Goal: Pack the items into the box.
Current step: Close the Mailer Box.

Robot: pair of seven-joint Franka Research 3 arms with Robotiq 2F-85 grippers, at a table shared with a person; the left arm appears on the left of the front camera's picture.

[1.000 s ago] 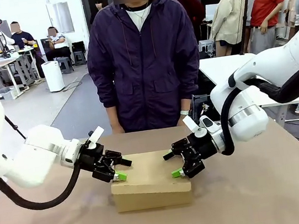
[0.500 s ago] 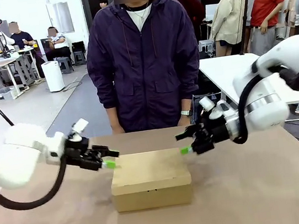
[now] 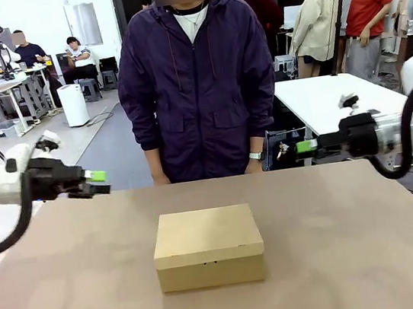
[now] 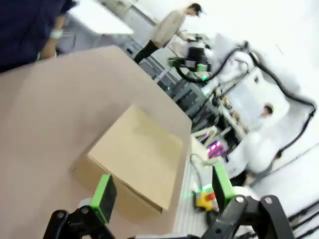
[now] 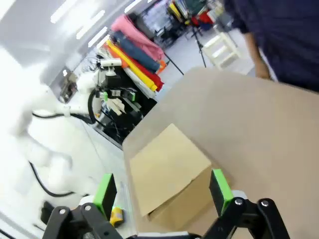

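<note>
The brown cardboard box sits in the middle of the table with its flap lid down. The items are out of view. My left gripper hovers high at the table's far left, fingers pointing toward the middle. My right gripper mirrors it at the far right. Both are well clear of the box. In the left wrist view the left gripper stands open and empty, with the box beyond it. The right wrist view has the right gripper open and empty, looking at the box.
A person in a dark purple jacket stands at the far edge of the tan table, hands low behind the edge. Bare tabletop surrounds the box on all sides.
Both grippers have lifted off the top of the box and swung outward and up, the left to the left side, the right to the right side. The box has stayed put.
</note>
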